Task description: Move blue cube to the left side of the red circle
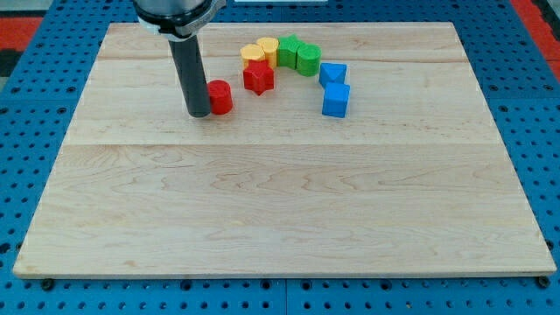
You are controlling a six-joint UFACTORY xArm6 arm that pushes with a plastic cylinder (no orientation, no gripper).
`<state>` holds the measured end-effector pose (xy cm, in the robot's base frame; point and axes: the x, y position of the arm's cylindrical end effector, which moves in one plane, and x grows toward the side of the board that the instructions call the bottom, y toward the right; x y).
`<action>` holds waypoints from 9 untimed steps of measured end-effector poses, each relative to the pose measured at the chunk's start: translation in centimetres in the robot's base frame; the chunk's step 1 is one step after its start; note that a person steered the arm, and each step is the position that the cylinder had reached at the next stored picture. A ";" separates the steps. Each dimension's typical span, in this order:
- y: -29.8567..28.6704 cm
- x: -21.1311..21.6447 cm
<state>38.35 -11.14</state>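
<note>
The blue cube [335, 100] sits on the wooden board right of centre near the view's top. The red circle, a short red cylinder [220, 96], stands left of it, with a wide gap between them. My tip [198, 114] rests on the board right against the red cylinder's left side. The rod rises from there to the view's top. The tip is far to the left of the blue cube.
A red star block [258, 77] lies between cylinder and cube. Behind it an arc holds two yellow blocks [261, 51], two green blocks [298, 56] and another blue block [332, 73] just above the blue cube. The wooden board [280, 201] lies on a blue pegboard.
</note>
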 end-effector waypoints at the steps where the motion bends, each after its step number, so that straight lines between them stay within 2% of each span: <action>1: 0.2 -0.2; 3: 2.0 -1.8; 4: -1.2 2.6; 5: 3.6 4.7; 7: 24.0 6.6; 8: 25.0 2.1; 9: 24.1 -0.5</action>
<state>37.84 12.95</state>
